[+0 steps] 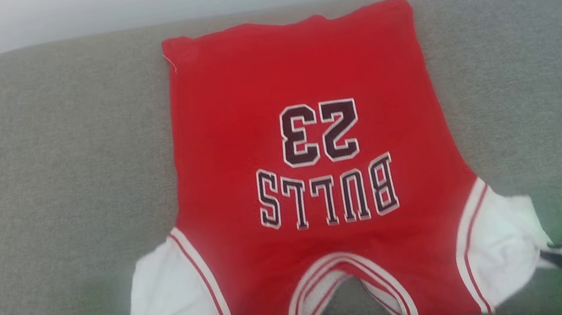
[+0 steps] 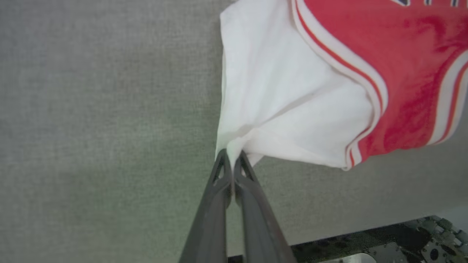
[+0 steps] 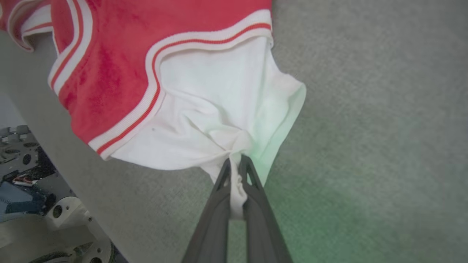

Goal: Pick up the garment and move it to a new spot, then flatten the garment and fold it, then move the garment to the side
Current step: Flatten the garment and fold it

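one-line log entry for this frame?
phase: flatten | red jersey: print-up on grey upholstery, collar toward robot | left gripper: shut on left-side sleeve | right gripper: shut on right-side sleeve

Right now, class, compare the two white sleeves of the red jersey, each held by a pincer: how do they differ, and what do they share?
The left sleeve is nipped just at the tips of the left pincer. The right sleeve sits deeper, with a roll of cloth inside the right pincer. The left sleeve looks plain white, while the right sleeve's edge is tinted green. Both are white and pucker toward a shut pincer.
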